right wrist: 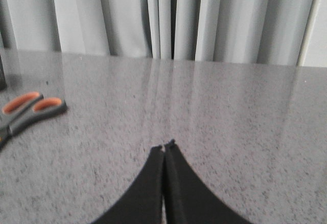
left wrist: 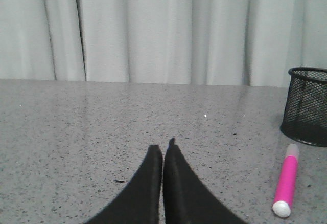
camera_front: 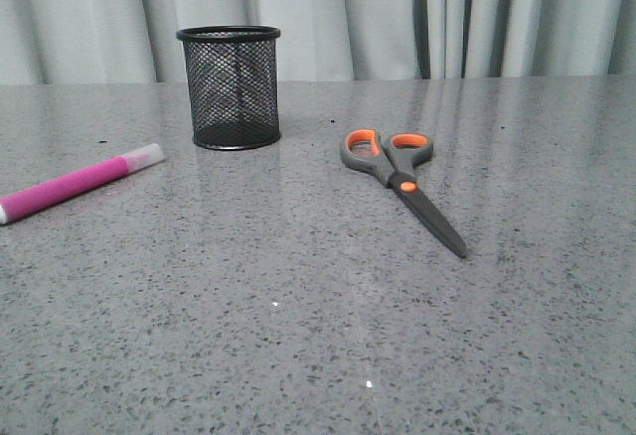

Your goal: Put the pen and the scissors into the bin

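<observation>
The magenta pen (camera_front: 75,183) with a whitish cap lies flat on the grey table at the left; it also shows in the left wrist view (left wrist: 286,186). The black mesh bin (camera_front: 231,86) stands upright behind it, and shows in the left wrist view (left wrist: 307,106). The scissors (camera_front: 399,180) lie closed right of the bin, handles toward the back; their handles show in the right wrist view (right wrist: 30,109). My left gripper (left wrist: 163,148) is shut and empty, left of the pen. My right gripper (right wrist: 165,146) is shut and empty, right of the scissors. Neither gripper shows in the front view.
A grey speckled table (camera_front: 318,336) runs to a pale curtain (camera_front: 397,13) at the back.
</observation>
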